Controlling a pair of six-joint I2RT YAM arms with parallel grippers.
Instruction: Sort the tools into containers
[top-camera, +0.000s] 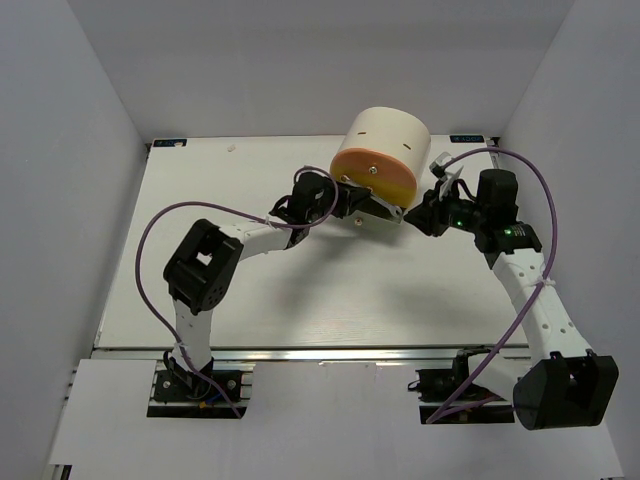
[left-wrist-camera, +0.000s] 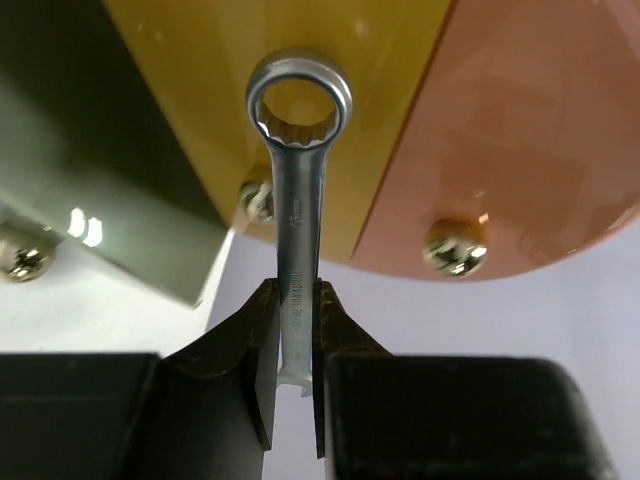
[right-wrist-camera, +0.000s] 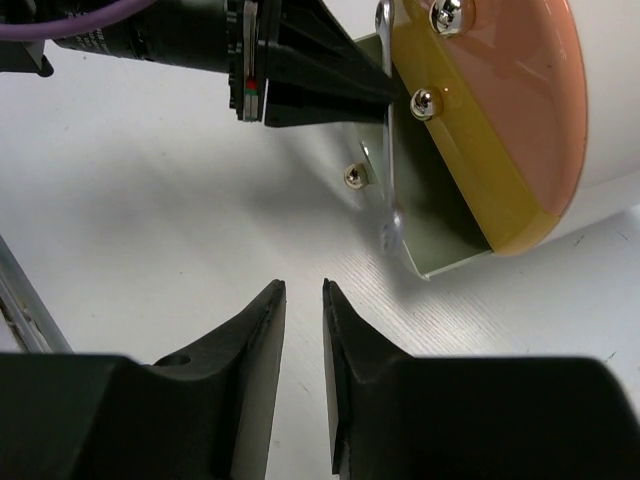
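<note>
My left gripper (left-wrist-camera: 297, 300) is shut on the shank of a small silver wrench (left-wrist-camera: 298, 200). The wrench's ring end stands in front of the yellow drawer front (left-wrist-camera: 200, 100), close to its knob (left-wrist-camera: 257, 200). The cream drum cabinet (top-camera: 390, 130) lies with its orange drawer front (top-camera: 375, 172) facing the arms. Seen from the right wrist, the wrench (right-wrist-camera: 388, 150) hangs edge-on beside the pale grey drawer (right-wrist-camera: 440, 230), which sticks out further than the yellow (right-wrist-camera: 470, 150) and orange (right-wrist-camera: 510, 80) ones. My right gripper (right-wrist-camera: 303, 290) hovers over bare table just right of the drawers, its jaws narrowly open and empty.
Purple cables (top-camera: 150, 240) loop over both arms. White walls close in the table at the back and sides. The right arm's wrist (top-camera: 495, 205) stands close to the cabinet's right side. No other tool shows.
</note>
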